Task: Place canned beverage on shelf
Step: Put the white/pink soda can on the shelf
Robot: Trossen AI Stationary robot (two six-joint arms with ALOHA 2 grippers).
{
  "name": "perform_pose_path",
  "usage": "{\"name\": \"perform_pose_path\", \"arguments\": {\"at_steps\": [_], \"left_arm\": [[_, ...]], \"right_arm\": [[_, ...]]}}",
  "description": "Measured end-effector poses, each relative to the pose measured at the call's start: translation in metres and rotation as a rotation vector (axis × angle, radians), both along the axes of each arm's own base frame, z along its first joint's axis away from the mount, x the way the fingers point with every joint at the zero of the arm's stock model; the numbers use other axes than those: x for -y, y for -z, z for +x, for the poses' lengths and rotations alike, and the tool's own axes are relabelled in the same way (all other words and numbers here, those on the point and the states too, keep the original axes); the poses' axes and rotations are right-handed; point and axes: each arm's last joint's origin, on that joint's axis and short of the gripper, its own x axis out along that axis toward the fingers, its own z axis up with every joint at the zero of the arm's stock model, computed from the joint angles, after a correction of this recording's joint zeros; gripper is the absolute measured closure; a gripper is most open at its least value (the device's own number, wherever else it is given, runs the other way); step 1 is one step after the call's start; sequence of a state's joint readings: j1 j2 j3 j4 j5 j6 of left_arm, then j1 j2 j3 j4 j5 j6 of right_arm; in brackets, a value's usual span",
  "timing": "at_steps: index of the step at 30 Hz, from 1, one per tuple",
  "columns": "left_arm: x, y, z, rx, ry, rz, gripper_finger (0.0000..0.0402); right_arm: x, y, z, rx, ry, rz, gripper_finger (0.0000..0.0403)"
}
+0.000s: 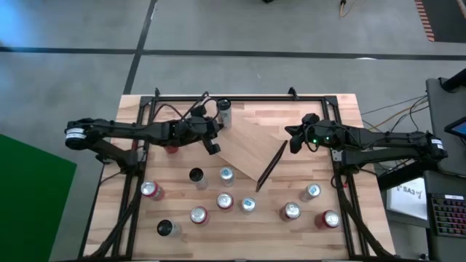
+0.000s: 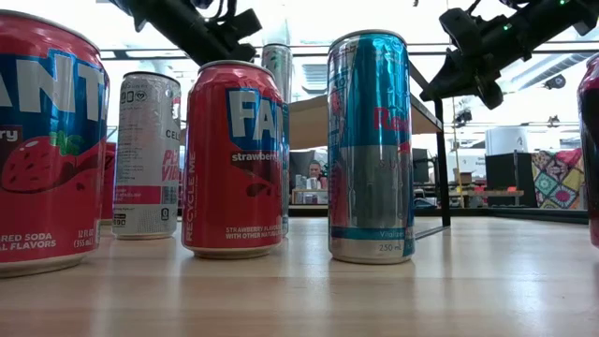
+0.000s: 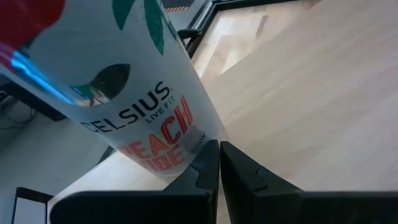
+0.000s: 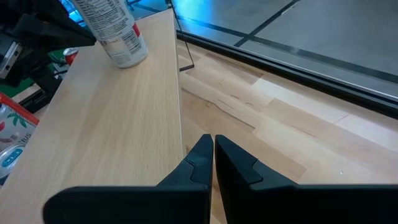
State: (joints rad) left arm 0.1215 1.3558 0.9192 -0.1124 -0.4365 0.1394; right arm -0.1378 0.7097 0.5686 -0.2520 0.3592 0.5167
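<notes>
The white can stands on the shelf. Both the left hand and right hand are closed, empty. Back the left hand away gently without nudging it.

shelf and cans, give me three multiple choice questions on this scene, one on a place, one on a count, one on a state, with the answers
1. Where does the Celsius can stand?
A. on the shelf's far left corner
B. at the table's near edge
C. in the right gripper

2. How many cans stand on the shelf?
A. none
B. one
C. three

3. How are the two grippers?
A. both open
B. left shut on a can, right open
C. both shut, holding nothing

Answers:
1. A: the high view shows it upright on the plank's far left corner, next to the left gripper.
2. B: only the Celsius can is on the plank; the other cans stand on the table nearer the front.
3. C: both wrist views show the fingers pressed together with nothing between them; the right gripper hovers beside the shelf's right end.
</notes>
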Motion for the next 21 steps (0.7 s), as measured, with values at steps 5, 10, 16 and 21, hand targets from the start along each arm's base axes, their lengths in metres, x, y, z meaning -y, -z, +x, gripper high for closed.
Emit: {"name": "perform_pose_path", "arguments": {"at_steps": [5, 10, 16, 21], "left_arm": [[-0.0007, -0.0005, 0.0005, 0.008, -0.002, 0.002, 0.0402], [-0.0044, -0.0008, 0.0000, 0.011, -0.015, 0.003, 0.0402], [-0.0072, -0.0013, -0.0002, 0.017, -0.024, 0.004, 0.0402], [-0.0078, -0.0017, -0.0001, 0.022, -0.026, 0.005, 0.0402]], "right_arm": [[0.0000, 0.0001, -0.0001, -0.001, 0.000, 0.000, 0.0394], [0.0000, 0.0001, 0.0000, -0.001, 0.000, 0.000, 0.0394], [0.0000, 0.0001, -0.0001, -0.002, 0.000, 0.000, 0.0394], [-0.0001, 0.0002, -0.0001, -0.002, 0.000, 0.000, 0.0394]]}}
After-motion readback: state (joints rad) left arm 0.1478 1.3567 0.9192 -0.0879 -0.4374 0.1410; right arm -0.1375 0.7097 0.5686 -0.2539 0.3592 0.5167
